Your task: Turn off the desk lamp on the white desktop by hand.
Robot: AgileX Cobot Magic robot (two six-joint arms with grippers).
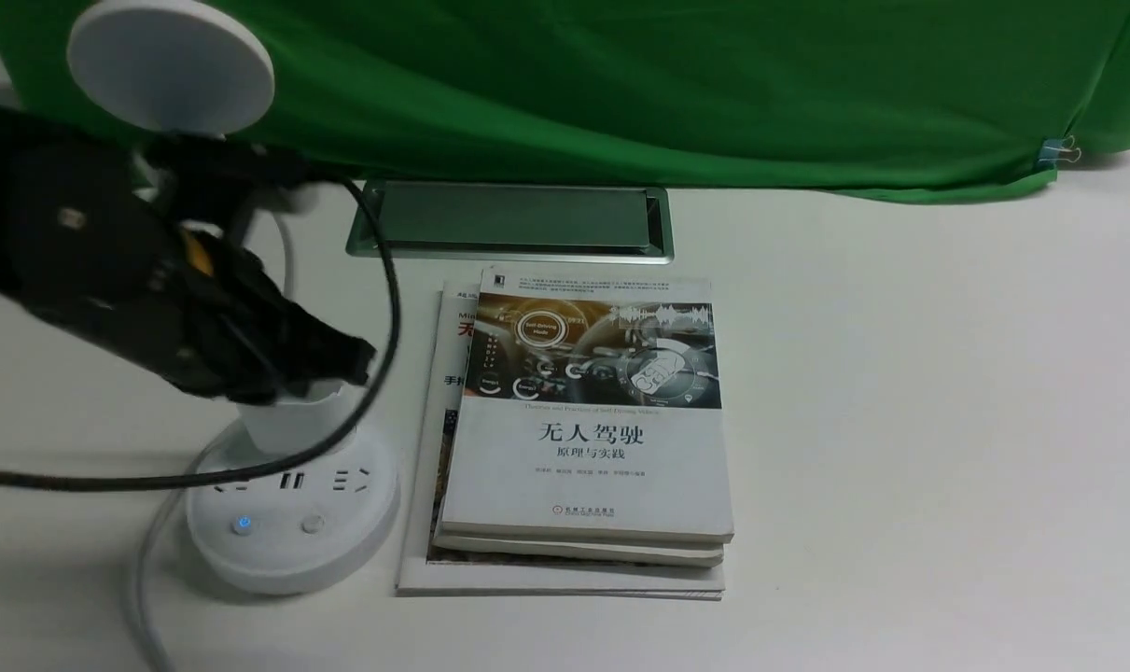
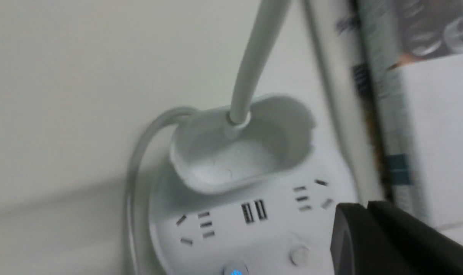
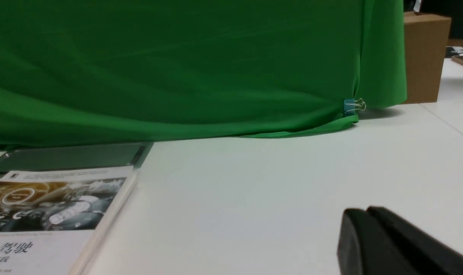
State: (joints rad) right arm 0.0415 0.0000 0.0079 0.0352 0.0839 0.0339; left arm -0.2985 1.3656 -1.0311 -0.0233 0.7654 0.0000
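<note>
The white desk lamp stands at the front left of the white desktop (image 1: 900,420). Its round disc head (image 1: 171,65) is up at the back left, and its oval cup (image 1: 289,420) sits on the round base (image 1: 289,532). The base has a button glowing blue (image 1: 242,525) and a plain button (image 1: 313,524). My left gripper (image 1: 355,357) is shut and empty, hovering over the cup above the base. In the left wrist view the shut gripper (image 2: 363,208) is beside the plain button (image 2: 300,255), not touching it. My right gripper (image 3: 365,212) is shut and empty above bare desktop.
A stack of books (image 1: 583,429) lies just right of the lamp base. The silver-framed cable hatch (image 1: 513,222) is behind them, just in front of the green cloth (image 1: 667,84). A black cable (image 1: 378,308) trails from my left arm across the lamp. A cardboard box (image 3: 426,57) stands far right.
</note>
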